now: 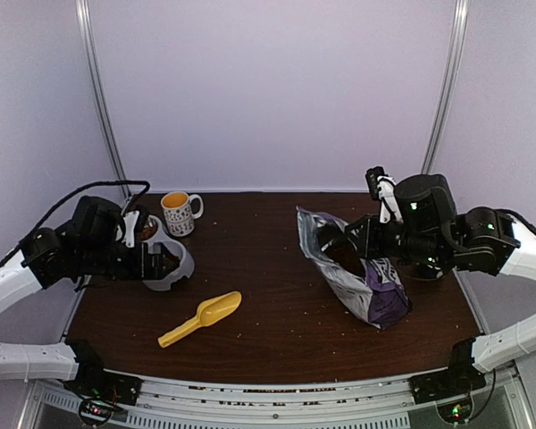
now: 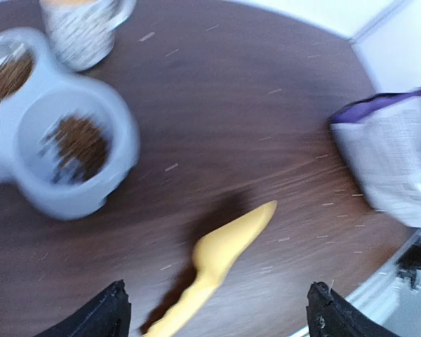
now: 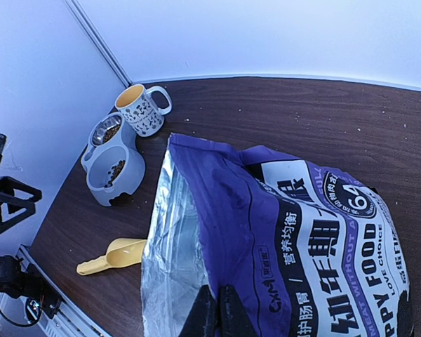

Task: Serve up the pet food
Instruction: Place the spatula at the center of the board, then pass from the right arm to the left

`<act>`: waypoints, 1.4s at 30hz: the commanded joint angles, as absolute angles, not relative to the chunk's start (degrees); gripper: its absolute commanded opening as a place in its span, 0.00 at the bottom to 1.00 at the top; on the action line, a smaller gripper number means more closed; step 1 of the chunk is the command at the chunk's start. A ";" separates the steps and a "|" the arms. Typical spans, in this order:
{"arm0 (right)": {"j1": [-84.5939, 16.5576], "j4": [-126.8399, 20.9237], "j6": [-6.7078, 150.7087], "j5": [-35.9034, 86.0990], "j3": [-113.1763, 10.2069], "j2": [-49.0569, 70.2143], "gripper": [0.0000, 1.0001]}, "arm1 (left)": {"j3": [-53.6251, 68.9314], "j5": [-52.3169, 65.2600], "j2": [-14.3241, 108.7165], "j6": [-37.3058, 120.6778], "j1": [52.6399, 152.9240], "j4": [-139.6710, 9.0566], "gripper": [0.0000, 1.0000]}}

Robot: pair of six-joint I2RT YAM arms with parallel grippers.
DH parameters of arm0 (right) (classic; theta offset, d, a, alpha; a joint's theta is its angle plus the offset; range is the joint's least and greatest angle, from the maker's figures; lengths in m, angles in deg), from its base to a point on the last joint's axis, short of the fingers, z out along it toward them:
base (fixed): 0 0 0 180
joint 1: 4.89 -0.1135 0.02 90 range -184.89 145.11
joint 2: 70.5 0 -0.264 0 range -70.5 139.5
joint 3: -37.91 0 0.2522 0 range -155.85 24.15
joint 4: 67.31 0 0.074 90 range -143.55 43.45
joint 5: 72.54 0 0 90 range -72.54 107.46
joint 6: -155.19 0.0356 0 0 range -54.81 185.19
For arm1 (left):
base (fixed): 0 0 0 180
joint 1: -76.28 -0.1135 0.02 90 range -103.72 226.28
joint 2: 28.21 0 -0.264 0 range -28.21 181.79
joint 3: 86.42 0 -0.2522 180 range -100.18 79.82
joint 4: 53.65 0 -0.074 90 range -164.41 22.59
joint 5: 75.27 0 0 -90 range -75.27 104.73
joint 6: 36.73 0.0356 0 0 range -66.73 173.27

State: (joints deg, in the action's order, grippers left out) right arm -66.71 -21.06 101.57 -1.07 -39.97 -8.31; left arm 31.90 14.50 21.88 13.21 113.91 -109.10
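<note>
Dark wood table (image 1: 277, 268), pale walls round it. L side: grey double bowl (image 1: 184, 269) w/ brown kibble (image 1: 149, 230) in far cup. L gripper (image 1: 163, 260) hangs short of near cup, hiding left part of it. Patterned mug (image 1: 180, 213), yellow inside, just behind bowl, handle to the right. Yellow scoop (image 1: 202, 318) lies flat toward front edge, apart from bowl, cup end pointing back-right. R side: purple & white bag (image 1: 375, 290) slumped, mouth open toward back-left, brown contents showing inside. R gripper (image 1: 355, 241) at bag's upper rim; jaws can't be made out from here.
</note>
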 commanded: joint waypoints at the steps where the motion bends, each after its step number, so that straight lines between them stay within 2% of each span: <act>1: -66.52 -21.92 102.05 -2.58 -39.14 -10.18 0.00 | 23.27 15.21 29.44 9.00 123.23 -99.05 0.90; 8: -66.50 -22.24 102.06 -2.08 -38.14 -11.03 0.00 | 5.81 6.53 51.18 5.82 134.77 -81.81 0.91; 12: -66.44 -22.86 101.93 -1.54 -37.42 -11.71 0.00 | 1.26 1.15 60.03 3.06 135.79 -77.10 0.91; 20: -66.42 -23.57 101.36 -1.02 -36.79 -12.32 0.00 | -3.18 -0.39 69.43 2.21 136.62 -76.40 0.89; 22: -66.43 -23.67 101.24 -1.00 -36.76 -12.40 0.00 | -3.80 -1.40 70.83 2.48 136.78 -75.69 0.82; 23: -66.42 -23.67 101.18 -0.96 -36.74 -12.40 0.00 | -4.41 -2.04 71.63 2.51 136.90 -75.68 0.75; 24: -66.44 -23.67 101.09 -0.92 -36.73 -12.48 0.00 | -5.07 -2.84 72.57 2.44 137.11 -75.67 0.64; 27: -66.42 -22.69 100.76 -0.69 -37.04 -12.81 0.00 | -6.61 -3.96 74.28 2.40 137.89 -75.48 0.22; 28: -66.46 -21.94 100.64 -0.77 -37.28 -13.01 0.03 | -6.46 -3.80 74.24 2.47 138.04 -75.26 0.09; 29: -66.45 -20.85 100.75 -0.95 -37.70 -13.33 0.12 | -6.15 -3.56 73.89 2.59 138.07 -75.24 0.01; 32: -66.37 -18.63 101.41 -1.82 -38.23 -16.02 0.40 | -5.53 -0.87 71.25 4.21 137.87 -76.99 0.00; 34: -66.01 -18.63 101.52 -2.61 -37.22 -18.89 0.53 | -5.31 -0.40 69.25 5.63 137.39 -78.74 0.00; 38: -61.57 -16.32 103.19 -3.56 -32.43 -23.13 0.60 | -5.19 -2.14 65.23 11.40 136.10 -84.64 0.00; 42: -56.45 -16.22 104.68 -0.25 -24.62 -24.29 0.59 | -6.34 -5.90 62.33 17.93 135.02 -93.24 0.00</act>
State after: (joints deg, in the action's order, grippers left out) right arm -59.94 -19.25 102.57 -1.68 -31.57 -24.66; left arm -4.25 -1.54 69.13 8.99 136.42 -88.60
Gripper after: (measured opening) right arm 0.598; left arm 0.005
